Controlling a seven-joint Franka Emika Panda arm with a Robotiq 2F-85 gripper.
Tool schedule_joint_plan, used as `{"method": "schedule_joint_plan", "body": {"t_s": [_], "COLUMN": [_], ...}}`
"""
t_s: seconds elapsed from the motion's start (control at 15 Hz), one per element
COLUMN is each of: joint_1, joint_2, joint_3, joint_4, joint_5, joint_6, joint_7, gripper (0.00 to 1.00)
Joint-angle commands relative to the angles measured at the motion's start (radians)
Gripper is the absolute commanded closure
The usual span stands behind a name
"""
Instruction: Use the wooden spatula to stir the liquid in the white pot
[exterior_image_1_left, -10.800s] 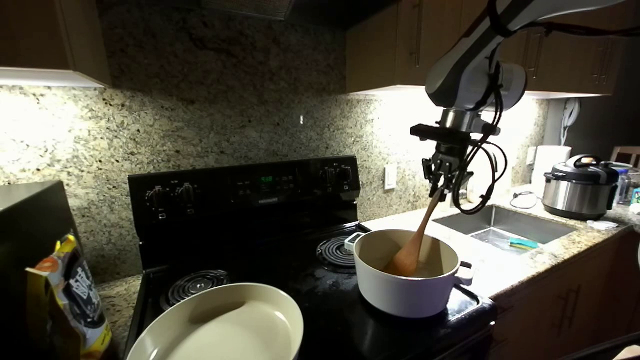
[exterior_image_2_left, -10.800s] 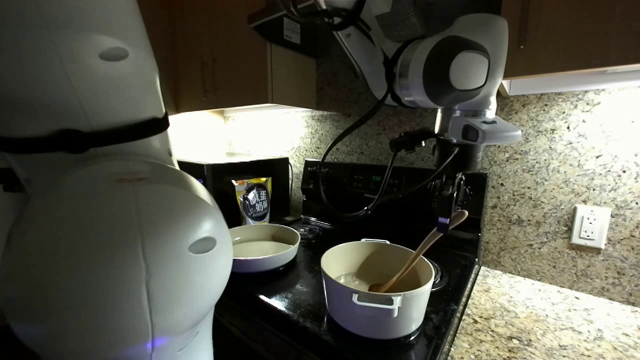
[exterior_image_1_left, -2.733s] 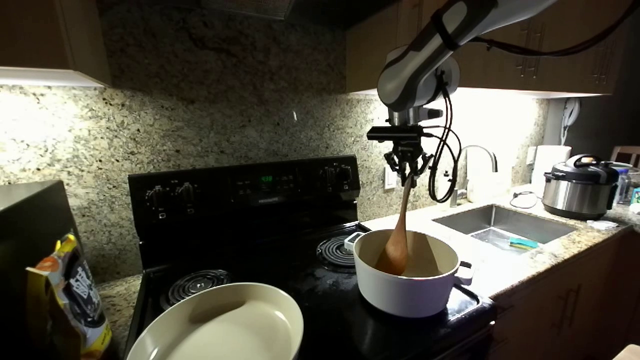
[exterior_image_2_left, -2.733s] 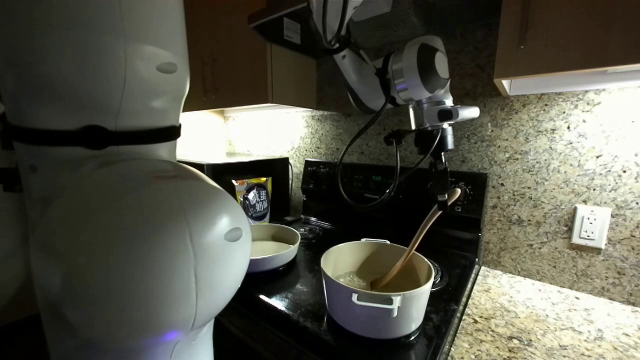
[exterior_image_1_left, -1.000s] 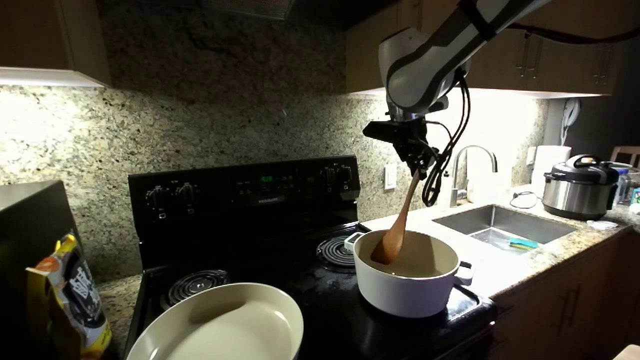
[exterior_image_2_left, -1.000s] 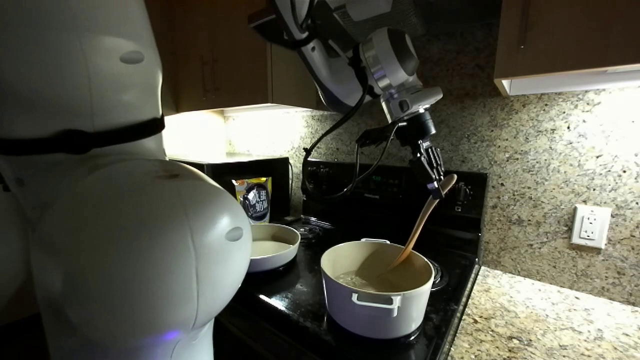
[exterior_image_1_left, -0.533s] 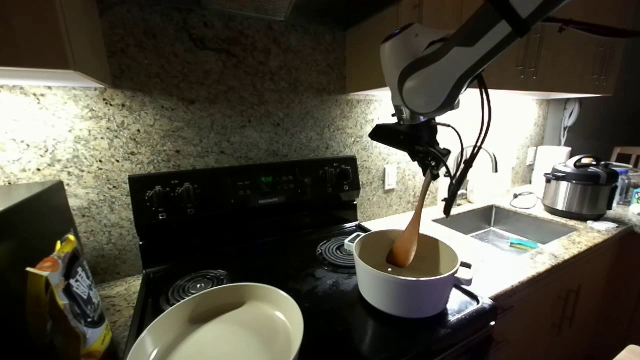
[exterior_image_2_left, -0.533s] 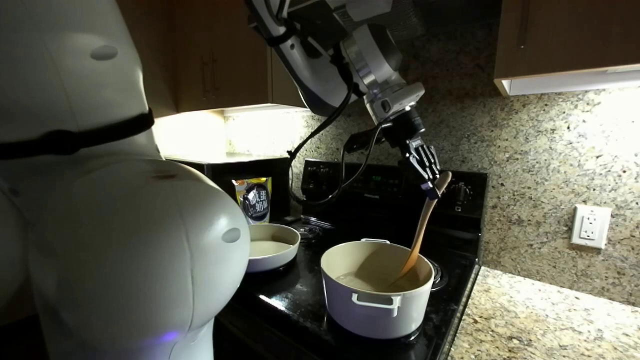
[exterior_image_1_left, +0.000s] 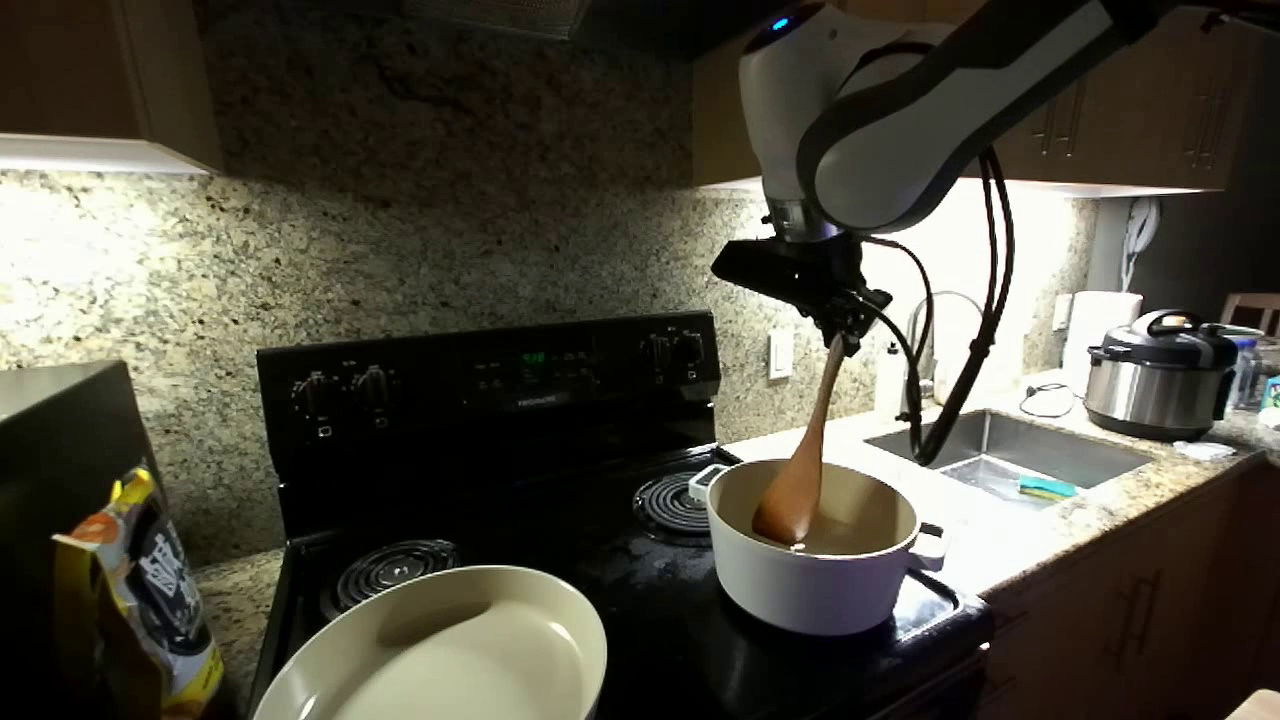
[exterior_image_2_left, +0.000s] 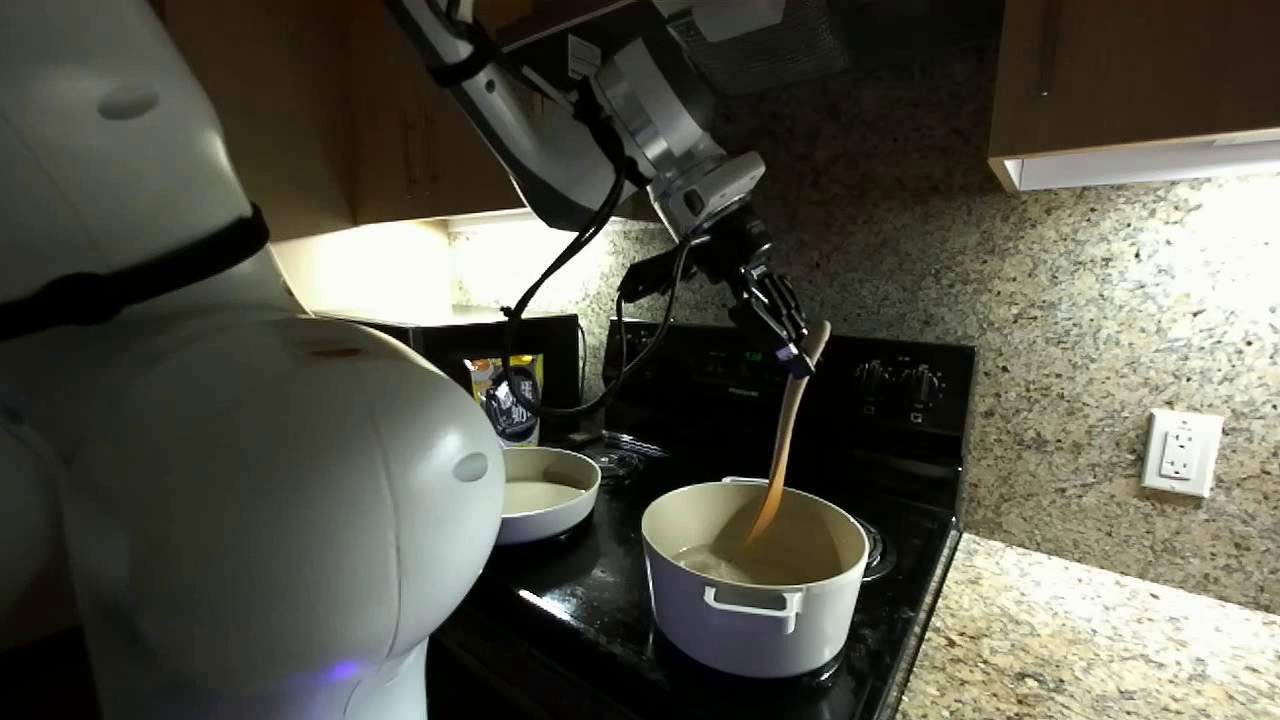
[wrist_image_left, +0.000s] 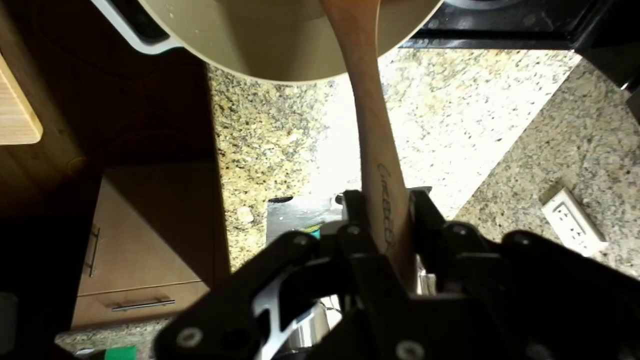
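Slim orange-brown wooden spatula: you hold it tilted, wide end inside the round white pot.
Black two-fingered gripper: fingers clamp the handle at the pot's twelve o'clock.
Rectangular steel sink: two o'clock, in an exterior view.

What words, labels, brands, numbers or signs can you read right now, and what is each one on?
"38", ending the green digits of the stove clock; the digit before is unclear.
"FRIGIDAIRE", faint but likely, on the stove panel.
Wooden spatula: lettering on it, too blurred to read.
Bag: large Chinese-looking characters, too blurred to read safely.
Hood label: too small to read.
Markings by the knobs: too small to read.
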Motion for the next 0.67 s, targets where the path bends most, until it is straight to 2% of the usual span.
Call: {"method": "schedule_joint_plan", "body": {"t_s": [0.0,0.33,0.6], "joint_1": [0.014,-0.011,0.0], "joint_2": [-0.039,0.07,0.174], "joint_3": [0.039,0.103,0.109], "joint_4": [-0.035,0.039,0.099], "joint_5": [-0.017,-0.034,-0.065], "joint_6": [0.032,-0.056,-0.126], "joint_7": [0.028,0.098,0.155], "gripper": [0.91,0.91,0.91]}}
